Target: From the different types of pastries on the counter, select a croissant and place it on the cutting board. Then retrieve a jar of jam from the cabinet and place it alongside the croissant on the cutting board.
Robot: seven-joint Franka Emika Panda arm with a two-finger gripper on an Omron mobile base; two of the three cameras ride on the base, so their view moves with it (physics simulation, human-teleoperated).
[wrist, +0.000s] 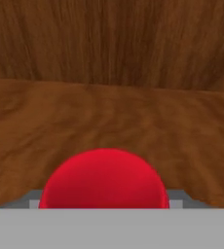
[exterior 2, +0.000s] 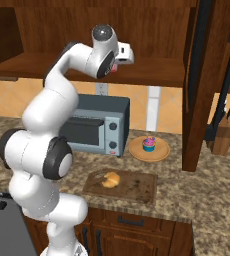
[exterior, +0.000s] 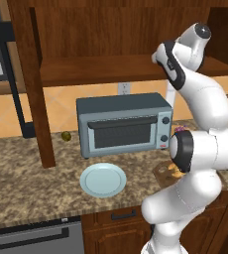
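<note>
The pincer [exterior 2: 121,64] is raised to the cabinet [exterior 2: 152,30] shelf, reaching in at shelf height; in the right base view a bit of red shows just under the white hand, and whether the fingers are closed on anything cannot be told. In the hand view the red lid of the jar of jam [wrist: 104,179] bulges up at the bottom edge, close to the camera, sitting on the brown wooden shelf with the cabinet's back wall behind it. The arm rises from the base, folds at a dark elbow, then bends up and forward so the wrist lies level with the shelf. Below, the croissant [exterior 2: 110,179] lies on the left part of the cutting board [exterior 2: 137,187], at the front of the counter [exterior 2: 207,195]. The cupcake [exterior 2: 148,144] stands on a round tan plate [exterior 2: 159,152] behind the board. A grey-blue toaster oven [exterior: 123,124] sits under the shelf, with a light-blue plate [exterior: 103,179] in front of it. A knife block [exterior 2: 225,135] stands at the right, past the cabinet's vertical post.
</note>
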